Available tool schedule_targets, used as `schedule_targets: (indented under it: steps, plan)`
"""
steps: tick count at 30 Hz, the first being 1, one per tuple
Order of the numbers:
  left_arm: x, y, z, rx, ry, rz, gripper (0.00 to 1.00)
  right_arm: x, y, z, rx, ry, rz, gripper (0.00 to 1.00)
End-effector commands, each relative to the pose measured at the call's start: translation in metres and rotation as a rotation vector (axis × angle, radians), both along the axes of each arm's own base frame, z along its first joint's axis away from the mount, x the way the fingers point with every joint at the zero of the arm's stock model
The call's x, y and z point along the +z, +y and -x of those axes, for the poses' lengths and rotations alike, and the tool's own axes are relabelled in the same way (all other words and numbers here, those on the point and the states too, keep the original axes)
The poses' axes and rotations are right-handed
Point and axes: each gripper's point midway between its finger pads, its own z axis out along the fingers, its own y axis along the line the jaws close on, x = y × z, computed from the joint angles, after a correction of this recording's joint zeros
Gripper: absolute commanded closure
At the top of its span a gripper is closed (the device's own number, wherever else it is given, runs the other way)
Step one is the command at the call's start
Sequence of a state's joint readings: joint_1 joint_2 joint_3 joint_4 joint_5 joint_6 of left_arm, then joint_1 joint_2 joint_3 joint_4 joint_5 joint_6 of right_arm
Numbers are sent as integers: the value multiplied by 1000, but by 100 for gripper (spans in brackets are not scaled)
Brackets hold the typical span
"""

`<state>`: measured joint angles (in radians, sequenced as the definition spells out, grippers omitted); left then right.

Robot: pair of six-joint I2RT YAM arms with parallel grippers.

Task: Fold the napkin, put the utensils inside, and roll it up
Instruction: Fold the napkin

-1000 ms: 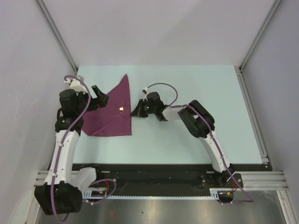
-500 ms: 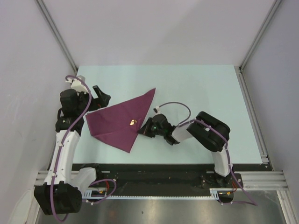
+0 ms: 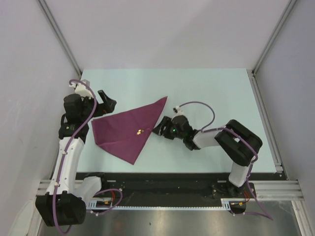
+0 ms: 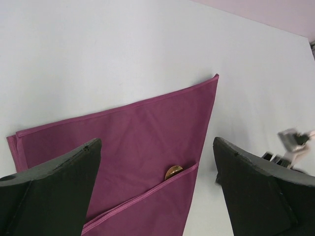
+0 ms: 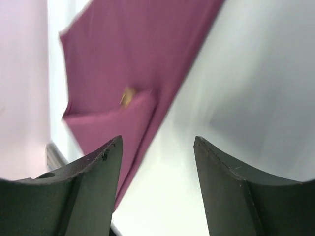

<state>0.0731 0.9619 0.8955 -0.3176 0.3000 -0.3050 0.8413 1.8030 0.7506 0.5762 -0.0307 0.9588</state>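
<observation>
The magenta napkin (image 3: 123,132) lies folded into a flat triangle on the left half of the table. A small gold spoon bowl (image 3: 140,131) peeks out from under a folded flap; its handle is hidden in the cloth. My right gripper (image 3: 160,129) sits low just off the napkin's right edge, open, with nothing between its fingers. In the right wrist view the gripper (image 5: 157,140) faces the napkin (image 5: 133,54) and the spoon (image 5: 127,97). My left gripper (image 3: 107,103) hangs open above the cloth's far left corner. Its camera shows the left gripper (image 4: 156,147) over the napkin (image 4: 128,132) and the spoon (image 4: 173,172).
The pale green table (image 3: 221,93) is boxed in by grey walls, with metal rails (image 3: 266,118) along its right side. A black strip (image 3: 162,179) runs along the near edge by the arm bases.
The right gripper dragged the napkin rightward and turned it so its point aims far right, then opened and let go of the cloth's edge. The left arm stayed put.
</observation>
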Motion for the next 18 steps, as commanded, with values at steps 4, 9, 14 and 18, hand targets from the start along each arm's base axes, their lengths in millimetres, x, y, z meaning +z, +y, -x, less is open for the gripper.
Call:
schedule_targets:
  steps: [4,9,14,18]
  plan:
    - [4,5,-1,24,-22,-34,0,14,-61,-118,-31,-124,41,38]
    - [2,7,-1,32,-15,-46,0,3,-76,-182,-14,-106,-27,43]
    - [-4,11,-4,49,4,-61,0,-12,-68,-217,6,-88,-49,45]
    - [-8,12,-5,49,19,-63,0,-26,-65,-226,-4,-68,-38,46]
